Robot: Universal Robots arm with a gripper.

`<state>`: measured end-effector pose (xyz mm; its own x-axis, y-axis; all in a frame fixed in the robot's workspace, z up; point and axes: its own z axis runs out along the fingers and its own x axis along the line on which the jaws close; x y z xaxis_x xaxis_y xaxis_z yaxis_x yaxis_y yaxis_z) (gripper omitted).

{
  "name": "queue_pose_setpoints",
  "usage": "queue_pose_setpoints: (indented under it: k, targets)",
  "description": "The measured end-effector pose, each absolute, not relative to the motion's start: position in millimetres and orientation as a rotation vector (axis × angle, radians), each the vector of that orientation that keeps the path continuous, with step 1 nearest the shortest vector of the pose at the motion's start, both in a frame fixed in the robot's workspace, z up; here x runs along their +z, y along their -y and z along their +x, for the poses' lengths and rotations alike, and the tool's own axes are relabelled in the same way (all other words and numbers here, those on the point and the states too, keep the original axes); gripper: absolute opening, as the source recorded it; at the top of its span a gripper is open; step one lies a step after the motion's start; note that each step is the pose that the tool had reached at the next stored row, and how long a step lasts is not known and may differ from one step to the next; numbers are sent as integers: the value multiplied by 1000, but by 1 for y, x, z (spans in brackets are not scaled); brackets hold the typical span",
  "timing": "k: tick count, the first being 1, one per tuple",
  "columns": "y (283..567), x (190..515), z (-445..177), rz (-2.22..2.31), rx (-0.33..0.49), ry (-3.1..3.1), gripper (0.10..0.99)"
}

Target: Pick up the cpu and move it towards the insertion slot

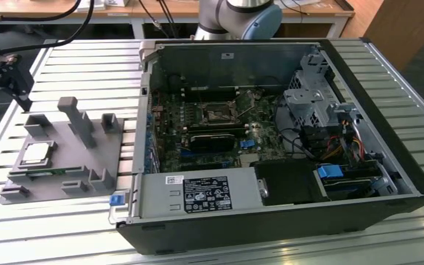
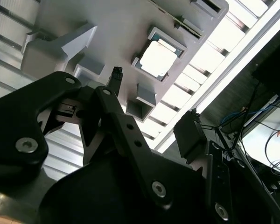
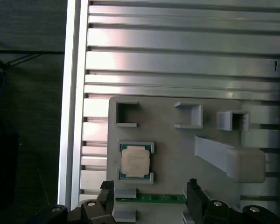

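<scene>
Plainly, the grey plastic fixture is seen on the slatted metal table at the exterior view's left. The cpu is laid flat in a framed recess of that fixture, silvery top upward. A narrow green memory stick is set along the fixture just beside the cpu.

In the first wrist view the gripper is held above the fixture, near the cpu but not touching it. Its two black fingers are spread wide apart, and nothing is pinched between them. The same spread is shown in the second wrist view, where the cpu is seen beyond the fingertips.

Further toward the exterior view's right, an open black computer case is laid on its side, with the motherboard exposed. The insertion slot is found on that board, a small dark square socket with a metal frame, well apart from the cpu. At the exterior view's top, the arm's base is placed behind the case.
</scene>
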<state>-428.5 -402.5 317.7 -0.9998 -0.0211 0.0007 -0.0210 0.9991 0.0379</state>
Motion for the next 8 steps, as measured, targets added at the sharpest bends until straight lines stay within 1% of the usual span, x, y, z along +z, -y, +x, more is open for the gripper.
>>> queue_pose_setpoints:
  k: [8]
  targets:
    - [403, 311, -442, 54, -60, 3139, 722]
